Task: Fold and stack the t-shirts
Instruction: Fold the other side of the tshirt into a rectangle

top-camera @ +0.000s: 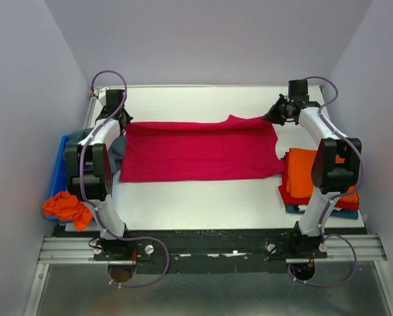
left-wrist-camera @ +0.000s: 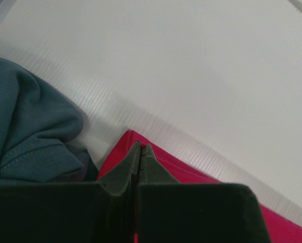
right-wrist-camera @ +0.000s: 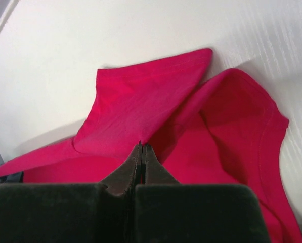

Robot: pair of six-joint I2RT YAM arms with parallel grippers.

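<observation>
Fingers of the left arm [left-wrist-camera: 126, 172] are closed on the far left corner of the crimson-pink t-shirt [top-camera: 199, 151]; fingers of the right arm [right-wrist-camera: 128, 172] are closed on its bunched far right edge. The shirt lies spread across the bench [top-camera: 203, 204]. The left pinch looks thin, so the corner may slip. The teal shirt [left-wrist-camera: 24, 126] just beside it could be dragged, and the folded orange shirt [top-camera: 301, 171] crowds the right side.
</observation>
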